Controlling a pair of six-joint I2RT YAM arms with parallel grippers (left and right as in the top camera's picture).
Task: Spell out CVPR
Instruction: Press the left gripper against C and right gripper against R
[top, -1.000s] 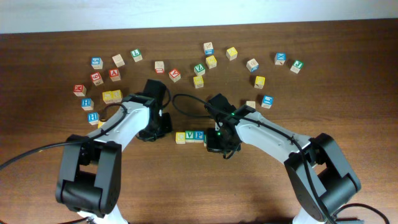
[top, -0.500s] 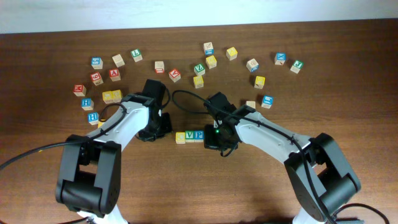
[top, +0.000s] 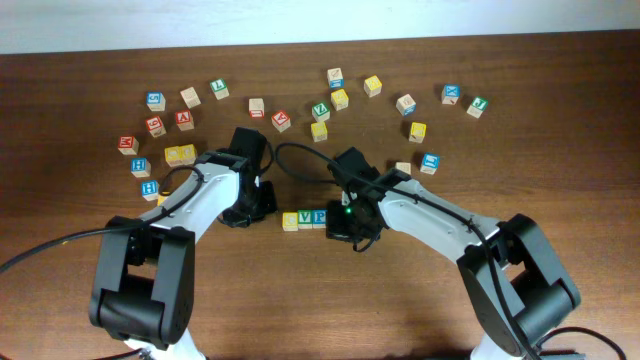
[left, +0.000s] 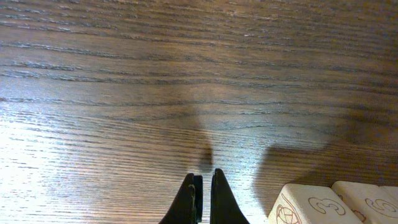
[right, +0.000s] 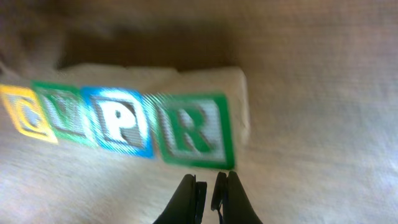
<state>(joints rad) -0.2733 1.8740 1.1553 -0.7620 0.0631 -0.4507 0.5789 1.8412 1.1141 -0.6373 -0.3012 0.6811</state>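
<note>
Four letter blocks stand in a row in the right wrist view: yellow C (right: 25, 112), green V (right: 68, 118), blue P (right: 121, 124) and green R (right: 193, 130), touching side by side. From overhead I see C (top: 290, 220), V (top: 306, 218) and P (top: 320, 217); the R is hidden under my right gripper (top: 346, 228). The right gripper (right: 206, 180) is shut and empty, just in front of the R. My left gripper (top: 266, 208) is shut and empty (left: 203, 177), just left of the row, whose end blocks (left: 308, 205) show at its lower right.
Many loose letter blocks lie scattered across the back of the table, among them a yellow pair (top: 180, 155) at the left, a group (top: 320, 110) in the middle and others (top: 430, 162) at the right. The table's far edge (top: 320, 40) meets a white wall.
My right gripper has edged slightly up and left toward the row's right end. The left arm and the blocks have not visibly moved.
</note>
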